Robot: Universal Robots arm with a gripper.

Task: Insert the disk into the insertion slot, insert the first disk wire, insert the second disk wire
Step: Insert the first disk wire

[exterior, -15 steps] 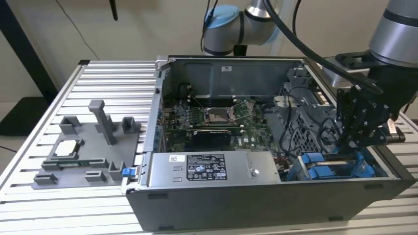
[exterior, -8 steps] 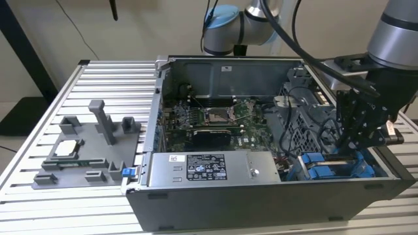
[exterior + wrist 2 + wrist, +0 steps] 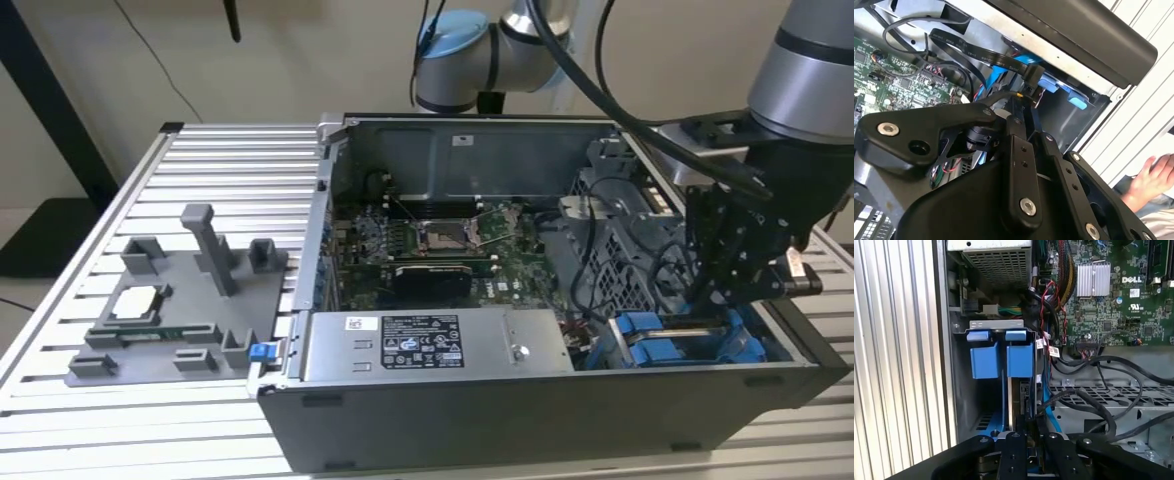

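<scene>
Exterior view overlooks case (image 3: 534, 425); both wrist views share insertion slot (image 3: 966, 400) (image 3: 1064, 112).

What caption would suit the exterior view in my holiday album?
A robot arm's gripper poised at the blue-tabbed insertion slot in the corner of an open computer case on a slatted table.

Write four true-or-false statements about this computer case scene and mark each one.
1. The robot's hand is down at the insertion slot. True.
2. The computer case is closed. False: its side is open, with the motherboard exposed.
3. The power-supply box sits to the exterior view's left of the slot. True.
4. The grey fixture lies inside the case. False: it stands on the slatted table, outside the case on the exterior view's left.
</scene>
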